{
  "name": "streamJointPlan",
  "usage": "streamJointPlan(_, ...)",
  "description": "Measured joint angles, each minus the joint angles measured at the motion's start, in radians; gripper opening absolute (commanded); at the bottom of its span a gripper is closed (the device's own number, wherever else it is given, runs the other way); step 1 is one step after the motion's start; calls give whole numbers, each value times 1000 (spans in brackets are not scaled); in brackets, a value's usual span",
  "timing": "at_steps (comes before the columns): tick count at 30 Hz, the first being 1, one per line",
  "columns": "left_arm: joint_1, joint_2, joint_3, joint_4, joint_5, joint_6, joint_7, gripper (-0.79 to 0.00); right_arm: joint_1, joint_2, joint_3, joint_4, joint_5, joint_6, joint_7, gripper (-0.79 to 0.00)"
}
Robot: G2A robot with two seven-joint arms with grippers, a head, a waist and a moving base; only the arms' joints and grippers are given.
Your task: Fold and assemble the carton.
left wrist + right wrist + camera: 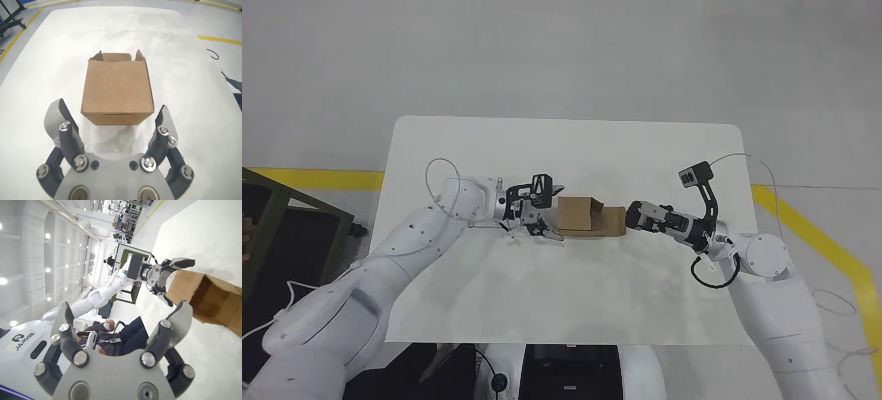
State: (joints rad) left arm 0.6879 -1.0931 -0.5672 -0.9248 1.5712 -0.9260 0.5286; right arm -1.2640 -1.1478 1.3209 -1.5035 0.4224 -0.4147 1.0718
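**Operator:** Where's the carton?

**Spotter:** You'll find the carton (582, 214) at the centre of the top view, lying on its side on the white worktop (662, 150) and squared up into a box. Its closed end faces frame left. The open end, with loose flaps (117, 56), faces frame right.

**Operator:** And the left hand?

**Spotter:** Your left hand (545, 207) sits just left of the carton, spread wide, with a finger on either side of the closed end. From its wrist view neither fingertip seems to touch the cardboard, though I can't be sure.

**Operator:** The right?

**Spotter:** Your right hand (630, 217) is at the open end, just right of centre. It is spread wide too and holds nothing.
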Motion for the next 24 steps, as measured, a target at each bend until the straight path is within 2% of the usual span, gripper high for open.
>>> streamJointPlan(11,-23,-37,39,99,37,1,120,0,0,0,0,0,0,0,0,0)
streamJointPlan(12,-24,-39,40,106,39,4,127,0,0,0,0,0,0,0,0,-440)
streamJointPlan(13,-24,-41,41,110,40,6,131,0,0,0,0,0,0,0,0,-745)
streamJointPlan(14,-25,-42,41,113,41,8,134,0,-1,0,0,-2,-1,1,-3,-785)
streamJointPlan(24,-24,-51,32,131,40,28,144,0,-16,6,-21,-12,-176,27,-103,-785)
